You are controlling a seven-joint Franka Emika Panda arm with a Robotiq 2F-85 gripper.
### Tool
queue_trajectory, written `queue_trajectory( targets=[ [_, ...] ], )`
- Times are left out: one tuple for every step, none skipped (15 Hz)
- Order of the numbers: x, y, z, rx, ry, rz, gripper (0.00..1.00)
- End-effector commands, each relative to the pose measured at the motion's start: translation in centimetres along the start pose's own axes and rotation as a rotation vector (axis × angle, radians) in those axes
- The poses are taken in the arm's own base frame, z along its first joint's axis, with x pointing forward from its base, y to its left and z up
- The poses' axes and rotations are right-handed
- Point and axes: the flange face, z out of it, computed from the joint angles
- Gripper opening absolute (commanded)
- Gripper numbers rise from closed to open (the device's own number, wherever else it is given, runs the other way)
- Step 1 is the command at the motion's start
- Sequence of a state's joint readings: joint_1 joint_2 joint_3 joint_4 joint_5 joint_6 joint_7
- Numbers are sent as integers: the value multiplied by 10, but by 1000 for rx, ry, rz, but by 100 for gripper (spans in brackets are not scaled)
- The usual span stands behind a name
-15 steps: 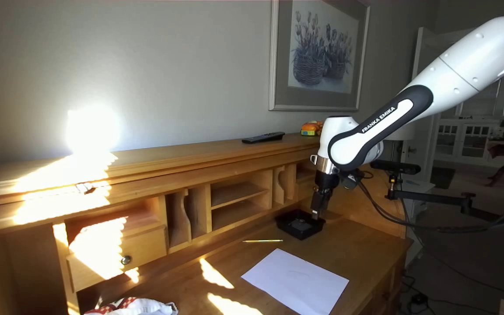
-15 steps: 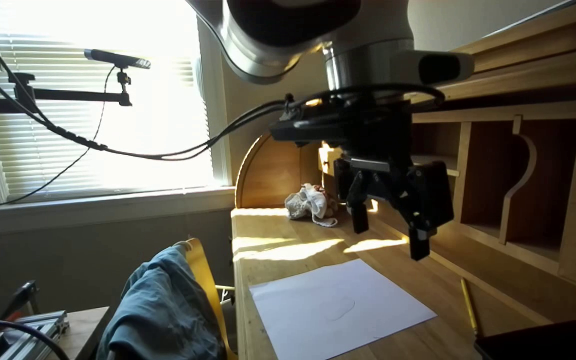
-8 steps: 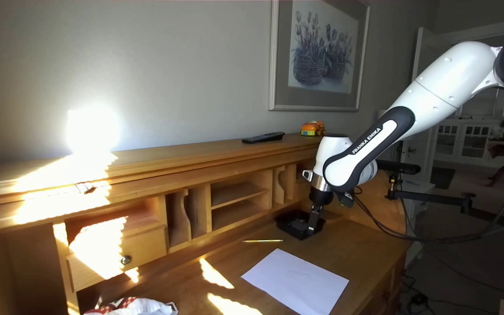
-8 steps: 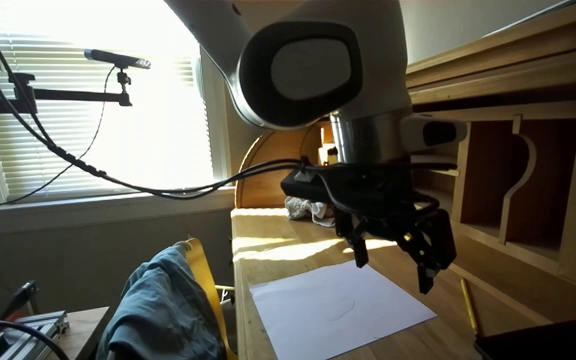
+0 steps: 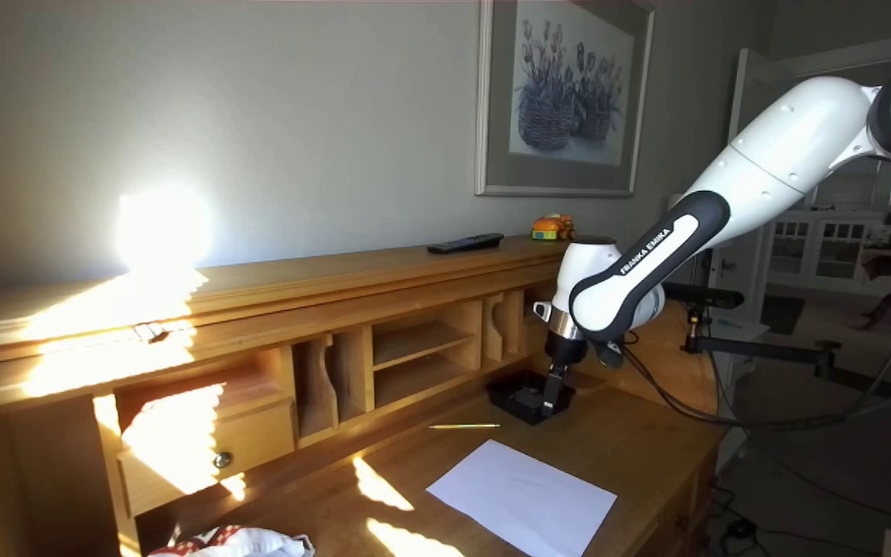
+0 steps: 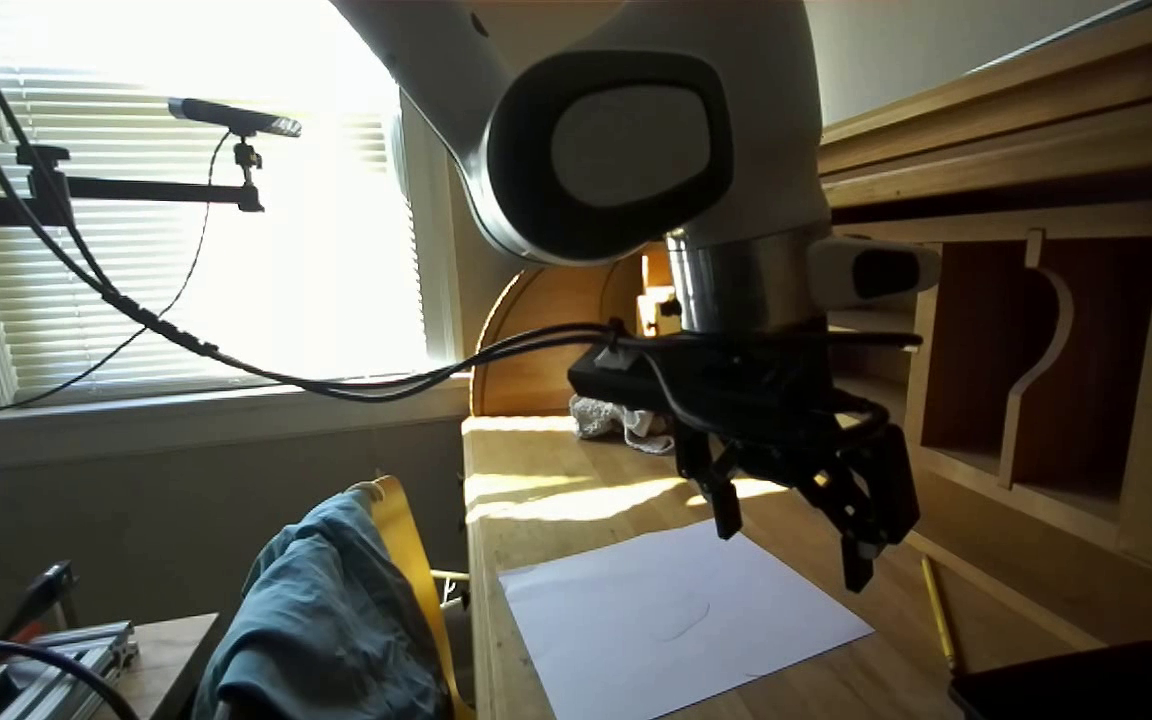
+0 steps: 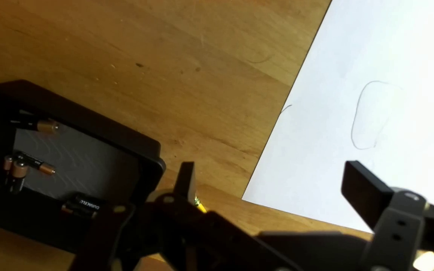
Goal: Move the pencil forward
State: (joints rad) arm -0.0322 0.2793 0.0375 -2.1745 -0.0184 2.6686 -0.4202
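Counter (image 5: pixel 623 441): one edge passes near a corner of the paper (image 6: pixel 626 640); open wood stretches between paper and tray (image 7: pixel 126 139).
Pencil (image 5: pixel 465 426): flat on the counter, between the paper and the pigeonholes (image 5: pixel 369 369), one end just beside the tray; mostly hidden in the wrist view.
End effector (image 6: pixel 792 552): released, fingers (image 7: pixel 365 190) spread wide above the counter.
Tray: black, with several batteries (image 7: pixel 47 127) lying inside, one marked Duracell.
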Motion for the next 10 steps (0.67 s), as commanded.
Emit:
queue_trajectory(
  targets=[
    [20, -8, 18, -11, 74, -46, 100],
    [27, -9, 23, -13, 110, -58, 100],
    [34, -11, 29, -5, 130, -59, 100],
    [40, -11, 34, -4, 147, -63, 100],
    [46, -10, 40, -5, 169, -66, 100],
    [51, -8, 45, -7, 187, -64, 100],
    [55, -4, 49, -6, 203, -58, 100],
    [59, -1, 54, 0, 216, -52, 100],
    [62, 3, 58, 9, 232, -42, 100],
    [66, 8, 62, 20, 252, -34, 100]
  ],
)
